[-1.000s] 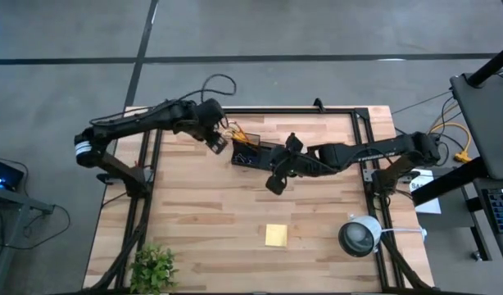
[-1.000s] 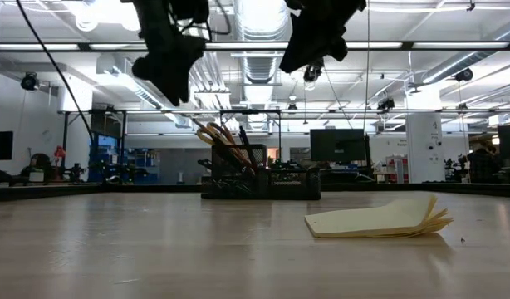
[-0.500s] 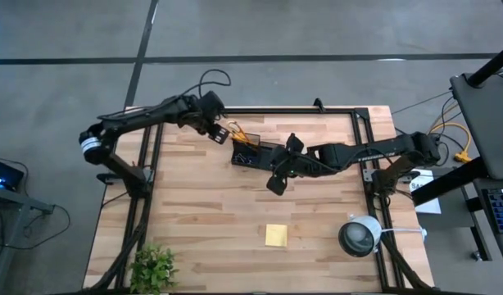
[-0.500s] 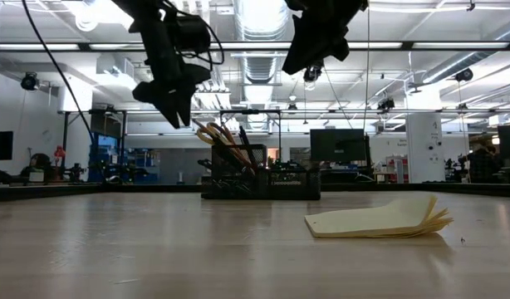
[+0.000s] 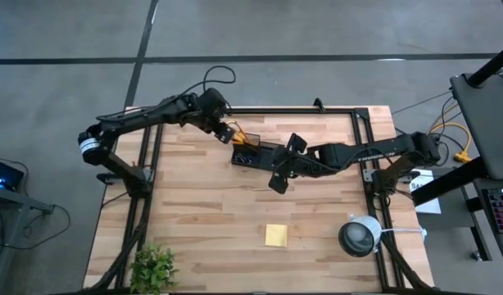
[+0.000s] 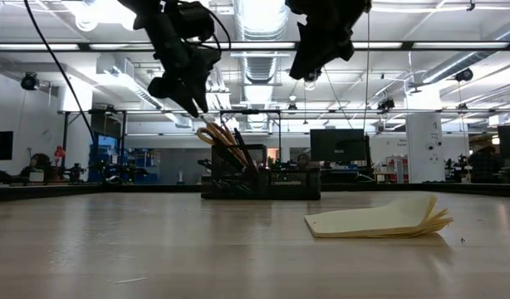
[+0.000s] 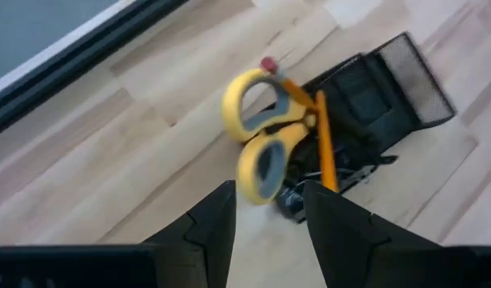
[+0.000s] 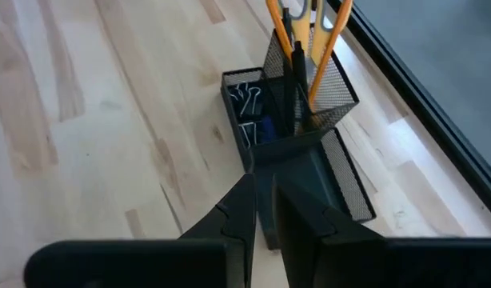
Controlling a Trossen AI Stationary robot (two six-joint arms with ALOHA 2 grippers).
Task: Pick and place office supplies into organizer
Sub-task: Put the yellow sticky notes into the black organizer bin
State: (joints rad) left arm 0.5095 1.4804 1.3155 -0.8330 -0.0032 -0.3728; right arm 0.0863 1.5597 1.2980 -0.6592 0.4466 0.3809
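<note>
The black mesh organizer (image 5: 256, 155) stands at the table's far middle. Yellow-handled scissors (image 7: 261, 138), orange pencils (image 7: 322, 136) and dark pens (image 6: 242, 149) stand in its tall compartment, leaning toward the table's left. My left gripper (image 7: 269, 228) is open just short of the scissors' handle loops, which show beyond the gap between its fingers; it touches nothing. My right gripper (image 8: 265, 212) hovers above the organizer's right part (image 8: 309, 168), its fingers a narrow gap apart and holding nothing. The yellow sticky-note pad (image 5: 276, 235) lies flat toward the near edge.
A small green plant (image 5: 153, 266) sits at the near left corner and a round white-grey device (image 5: 360, 236) at the near right. Black frame rails (image 5: 145, 205) run along the table's sides. Binder clips (image 8: 247, 100) lie in the organizer's low compartment. Bare wood lies between organizer and pad.
My left gripper has moved toward the table's right and down, turning as it went, and now sits close to the scissors' handles in the organizer. Its fingers have stayed open.
</note>
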